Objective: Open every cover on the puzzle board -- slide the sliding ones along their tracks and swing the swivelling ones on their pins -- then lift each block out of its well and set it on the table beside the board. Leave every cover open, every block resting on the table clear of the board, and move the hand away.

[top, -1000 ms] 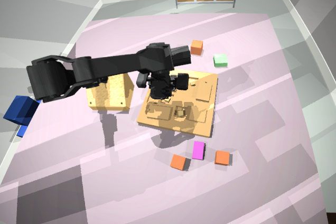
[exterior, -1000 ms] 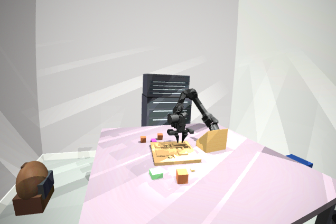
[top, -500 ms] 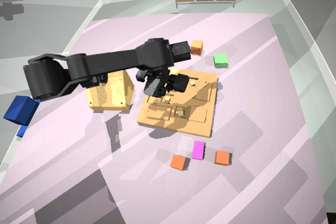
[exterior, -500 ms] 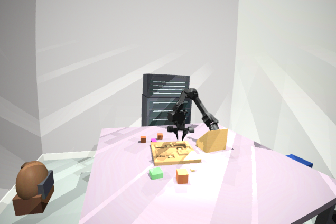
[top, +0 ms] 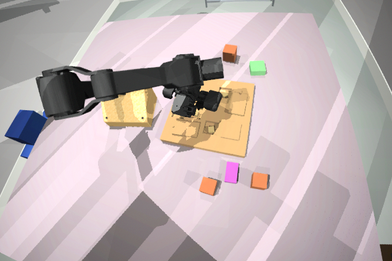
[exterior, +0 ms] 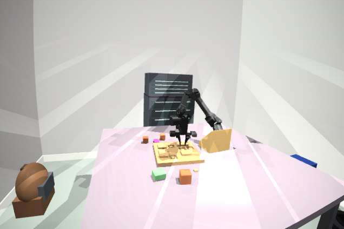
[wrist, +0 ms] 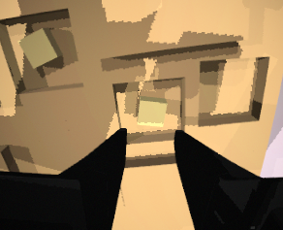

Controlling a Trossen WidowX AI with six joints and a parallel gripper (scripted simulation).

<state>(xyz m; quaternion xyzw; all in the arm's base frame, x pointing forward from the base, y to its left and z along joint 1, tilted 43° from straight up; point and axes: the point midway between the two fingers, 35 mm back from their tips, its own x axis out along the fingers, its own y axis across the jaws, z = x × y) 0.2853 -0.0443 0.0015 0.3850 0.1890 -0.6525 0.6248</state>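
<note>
Parted and gripping nothing, the tool (top: 196, 115) (exterior: 183, 144) (wrist: 150, 136) hung above the pale block (wrist: 152, 113), which sat in its uncovered well mid-frame in the wrist view. Lifting blocks seemed in hand; next, descend squarely, then pinch.

Pink table (top: 304, 188) (exterior: 125, 193) | puzzle board (top: 206, 148) (exterior: 178, 162) (wrist: 71, 130) | green block (top: 257, 68) (exterior: 158, 174) | magenta block (top: 232, 172) (exterior: 156, 140) | three orange blocks

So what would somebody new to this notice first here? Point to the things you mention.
The black arm (top: 139, 79) (exterior: 204, 106), reaching over the tan puzzle board (top: 218, 148) (exterior: 180, 162). Then the bright blocks around the board: a magenta one (top: 231, 172) (exterior: 156, 140) between two orange ones (top: 208, 186) (top: 259, 180) (exterior: 162, 136) (exterior: 145, 139), and a green one (top: 257, 68) (exterior: 158, 174) beyond the opposite edge.
</note>
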